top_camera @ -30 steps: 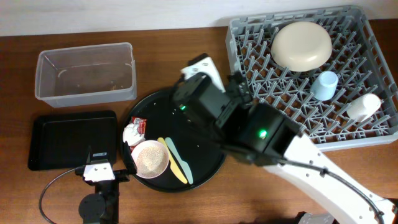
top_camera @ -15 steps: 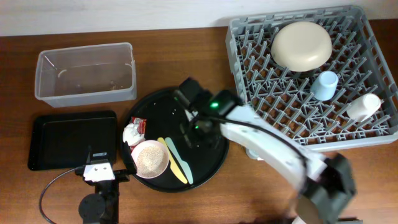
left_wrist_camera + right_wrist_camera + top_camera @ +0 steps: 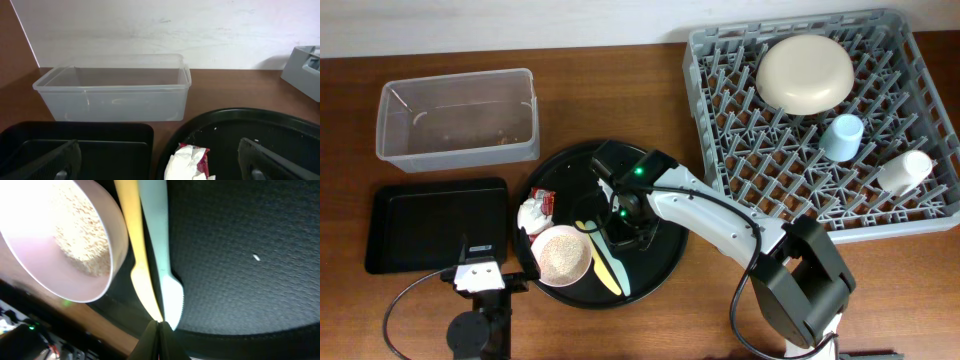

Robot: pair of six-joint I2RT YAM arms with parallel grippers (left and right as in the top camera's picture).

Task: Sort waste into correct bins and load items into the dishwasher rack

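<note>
Down goes the right gripper (image 3: 621,238) onto the round tray (image 3: 665,268) at frame centre. A second ago it was held higher with its jaws wide. Now it is seen clenched to a thin line right at the tips of the two utensils. Whether a blade is actually pinched cannot be told from the wrist view. A utensil pick for the rack (image 3: 910,215) is judged to be under way. The left gripper (image 3: 480,272) is parked at lower left, fingers spread, nothing held

Now the count:
- Two utensils are lying side by side on the tray, one yellow (image 3: 132,240) and one green (image 3: 156,240).
- One bowl (image 3: 561,254) with rice in it is seen just left of them.
- One wrapper (image 3: 535,210) is seen just above the bowl.
- One upturned bowl (image 3: 804,73), one blue cup (image 3: 843,136) and one white cup (image 3: 905,170) are already stood in the rack at upper right.
- One clear tub (image 3: 460,118) is found at upper left, with one black bin (image 3: 435,225) below it.
- Neither rice nor wrapper is sorted yet
</note>
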